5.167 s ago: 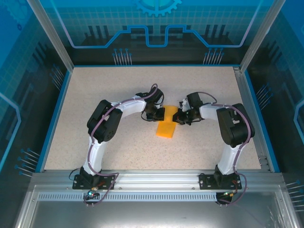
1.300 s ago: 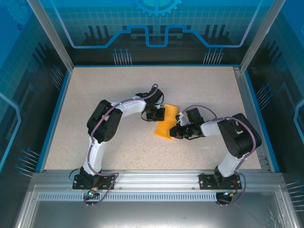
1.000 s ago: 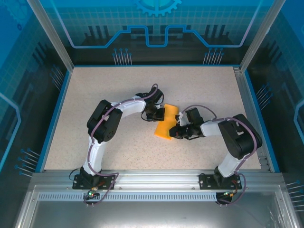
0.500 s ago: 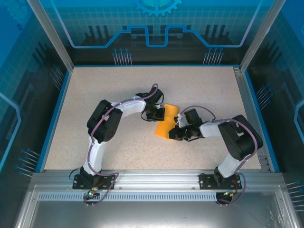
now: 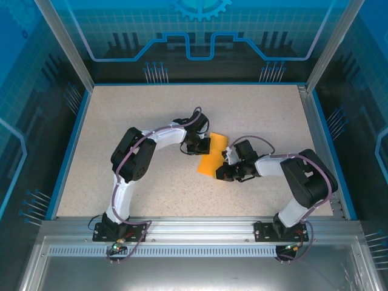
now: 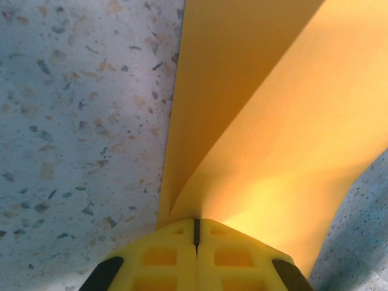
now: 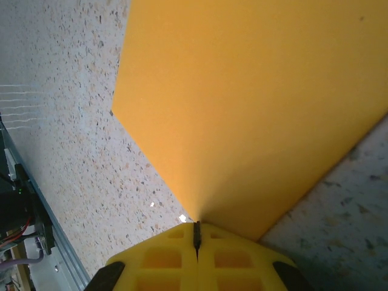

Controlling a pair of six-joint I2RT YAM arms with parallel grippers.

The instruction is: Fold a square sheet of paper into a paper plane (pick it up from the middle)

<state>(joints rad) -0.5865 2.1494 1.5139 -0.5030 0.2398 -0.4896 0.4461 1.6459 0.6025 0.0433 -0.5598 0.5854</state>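
Both of mine are busy right now, so here's where things sit. My left pincer (image 6: pixel 196 223) is closed tight, fingertips together, and the square sheet of paper (image 5: pixel 211 159) comes straight out of the tips in two layers that open away from each other, so I'd call that clamped on the folded edge. My right pincer (image 7: pixel 196 227) is closed the same way, with the orange sheet narrowing down to a point right at the seam between the fingers. That looks like a press along the paper's edge to crease it, not a pinch.

The paper is out in the middle of the counter (image 5: pixel 151 115), already folded over rather than a flat square. From above, its long axis runs roughly far to near, slanted a bit so the near end drifts toward my left side. My left pincer has the far end on its left edge, and my right one presses the near end on its right edge, so the two pincers are diagonally opposite across the sheet, both touching it.

My guess is that the next move depends on that diagonal. Press unevenly and the crease wanders off the centre line, or the thin sheet slips out of a tip. No plane shape yet, so there are plenty of folds to go.
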